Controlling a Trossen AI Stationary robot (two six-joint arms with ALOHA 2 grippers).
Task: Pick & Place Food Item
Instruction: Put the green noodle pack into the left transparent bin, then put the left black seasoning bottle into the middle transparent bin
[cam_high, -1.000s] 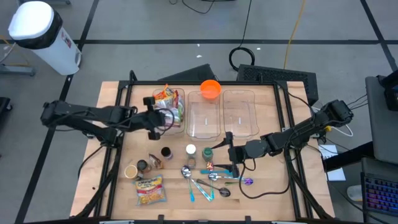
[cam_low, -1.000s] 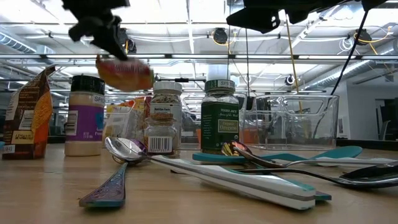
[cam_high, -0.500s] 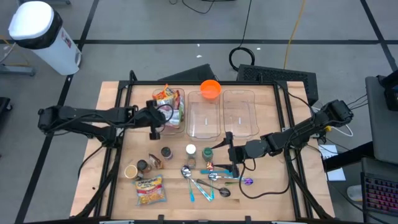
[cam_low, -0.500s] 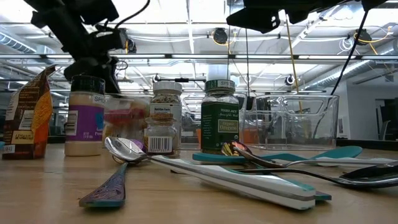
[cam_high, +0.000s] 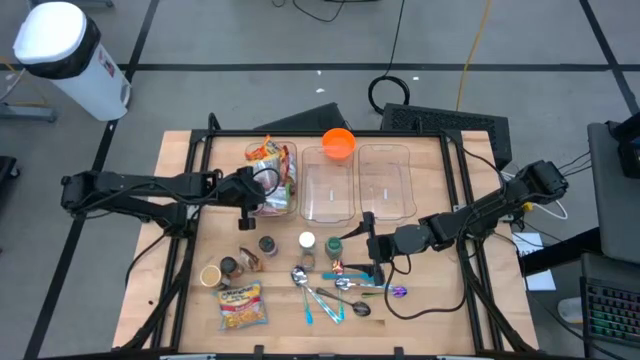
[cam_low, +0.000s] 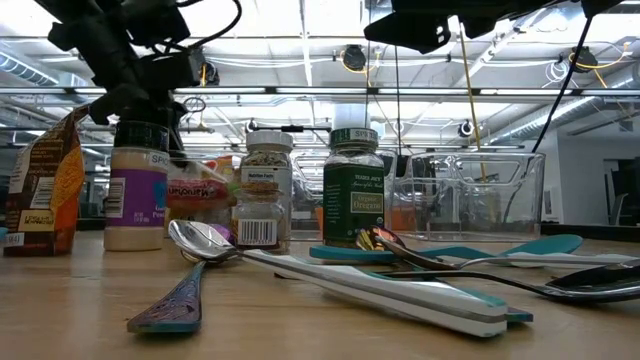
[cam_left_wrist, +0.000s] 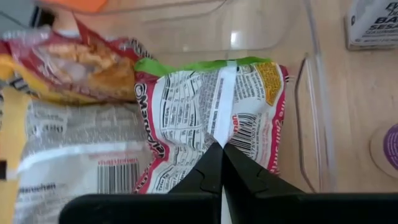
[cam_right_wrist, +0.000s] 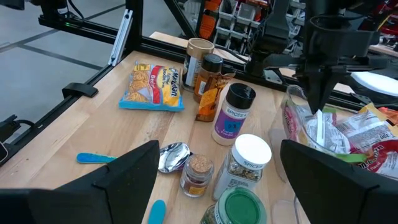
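Note:
A red, white and green snack packet (cam_left_wrist: 211, 106) lies back side up in the leftmost clear container (cam_high: 291, 208), beside other packets (cam_left_wrist: 68, 68). My left gripper (cam_left_wrist: 221, 163) is shut on it over the container; it also shows in the high view (cam_high: 252, 197) and the low view (cam_low: 150, 105). Near the table's middle, my right gripper (cam_high: 371, 243) hangs open above the jars and spoons, holding nothing. Its wide-apart fingers frame the right wrist view (cam_right_wrist: 217, 168). My left gripper pinches the packet's raised back seam (cam_left_wrist: 219, 134) between its two fingertips, near the packet's middle. The fingers slant down from the table's left and lie along the seam. The packet sits low inside the container, spread nearly flat against the neighbouring packets.
Two more clear containers (cam_high: 331, 180) (cam_high: 386, 180) and an orange bowl (cam_high: 338, 143) stand at the far side. Spice jars (cam_low: 352, 185) (cam_low: 135, 185), a brown bag (cam_low: 45, 180), a yellow packet (cam_high: 241, 305) and several spoons (cam_high: 335, 295) lie on the near half.
My left gripper, still shut, has come down into the leftmost container with the snack packet and has turned a little. The packet, which hung above the container, now sits low inside the container.

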